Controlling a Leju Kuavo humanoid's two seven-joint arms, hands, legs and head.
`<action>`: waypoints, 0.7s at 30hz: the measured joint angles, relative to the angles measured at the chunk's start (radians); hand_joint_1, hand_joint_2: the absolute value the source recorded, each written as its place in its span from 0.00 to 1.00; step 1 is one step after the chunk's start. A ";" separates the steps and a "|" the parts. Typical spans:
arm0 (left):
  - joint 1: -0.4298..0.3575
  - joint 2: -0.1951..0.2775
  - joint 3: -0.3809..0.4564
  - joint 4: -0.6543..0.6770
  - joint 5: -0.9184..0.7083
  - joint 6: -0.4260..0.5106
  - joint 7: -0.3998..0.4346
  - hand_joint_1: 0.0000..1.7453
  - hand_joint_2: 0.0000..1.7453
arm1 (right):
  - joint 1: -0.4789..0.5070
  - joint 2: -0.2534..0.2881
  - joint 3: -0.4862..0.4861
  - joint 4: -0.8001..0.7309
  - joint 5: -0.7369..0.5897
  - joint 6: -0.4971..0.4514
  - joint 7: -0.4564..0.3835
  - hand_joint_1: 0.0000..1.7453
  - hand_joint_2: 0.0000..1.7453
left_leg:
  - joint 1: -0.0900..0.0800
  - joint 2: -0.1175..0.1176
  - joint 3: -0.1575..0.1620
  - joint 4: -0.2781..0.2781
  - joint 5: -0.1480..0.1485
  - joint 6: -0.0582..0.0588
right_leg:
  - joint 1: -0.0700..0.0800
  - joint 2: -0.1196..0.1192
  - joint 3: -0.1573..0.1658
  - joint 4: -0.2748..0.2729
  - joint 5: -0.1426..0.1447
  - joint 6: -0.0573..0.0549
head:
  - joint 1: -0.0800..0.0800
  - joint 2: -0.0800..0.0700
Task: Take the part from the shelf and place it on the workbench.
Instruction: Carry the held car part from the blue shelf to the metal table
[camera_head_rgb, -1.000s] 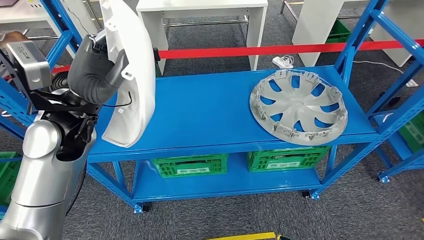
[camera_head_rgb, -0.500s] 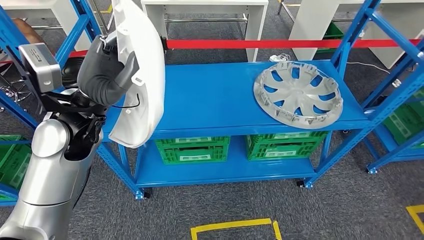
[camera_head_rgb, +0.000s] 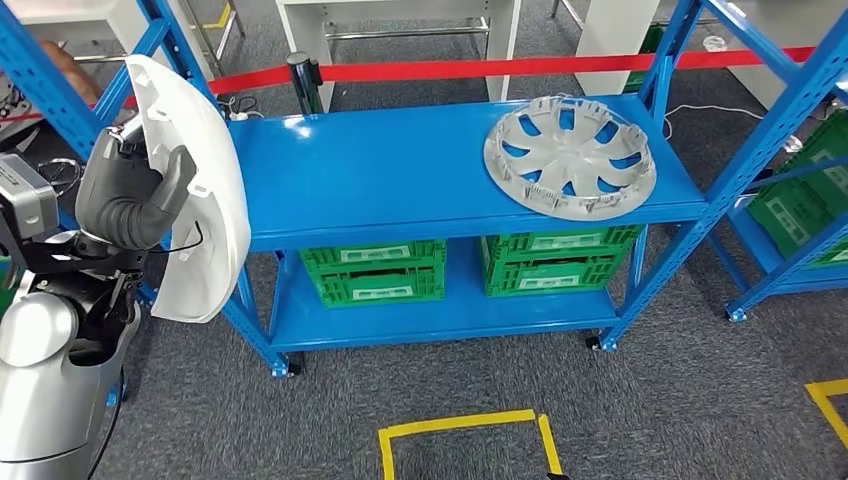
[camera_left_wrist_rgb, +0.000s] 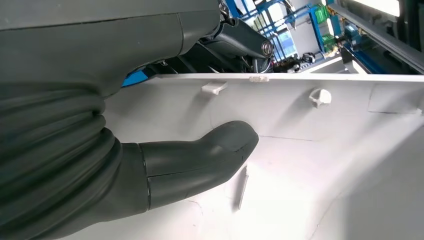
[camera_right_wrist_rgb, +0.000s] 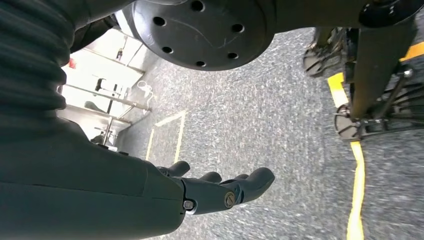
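Note:
My left hand (camera_head_rgb: 130, 195) grips a large white curved plastic part (camera_head_rgb: 200, 225), held upright at the left, off the blue shelf's (camera_head_rgb: 400, 190) left end. In the left wrist view the thumb (camera_left_wrist_rgb: 200, 162) presses on the white part's (camera_left_wrist_rgb: 325, 165) inner face. A silver wheel cover (camera_head_rgb: 570, 158) lies flat on the shelf's top board at the right. My right hand (camera_right_wrist_rgb: 220, 192) hangs over the grey floor, fingers stretched out and holding nothing.
Green crates (camera_head_rgb: 375, 270) sit on the shelf's lower board. A red barrier tape (camera_head_rgb: 480, 68) runs behind the shelf, with white tables beyond. More blue racking (camera_head_rgb: 790, 150) stands at the right. Yellow floor tape (camera_head_rgb: 460, 440) marks the grey carpet in front.
The whole view has shifted: the camera has moved back and turned, so the shelf sits farther off. The white part stays in my left hand, now beside the shelf instead of over it.

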 joint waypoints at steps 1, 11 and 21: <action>-0.001 -0.004 -0.001 -0.002 -0.006 -0.001 0.002 1.00 1.00 | -0.001 0.000 0.000 0.000 -0.007 -0.003 0.000 0.00 1.00 | 0.001 -0.001 0.051 -0.064 0.012 0.000 | 0.000 -0.001 -0.012 0.001 0.011 0.005 | 0.000 0.000; -0.024 -0.112 -0.047 0.027 -0.040 -0.032 0.010 1.00 1.00 | 0.001 0.004 -0.029 0.001 -0.058 -0.035 -0.004 0.00 1.00 | -0.010 0.001 0.088 -0.239 0.052 0.082 | -0.002 0.004 -0.097 0.179 -0.126 0.057 | 0.000 0.000; -0.026 -0.156 -0.062 0.079 -0.058 -0.060 0.001 1.00 1.00 | -0.004 0.008 -0.045 0.001 -0.057 -0.038 -0.001 0.00 1.00 | -0.025 0.006 -0.024 -0.230 0.160 0.058 | 0.022 0.004 0.134 -0.013 -0.116 0.012 | 0.001 0.000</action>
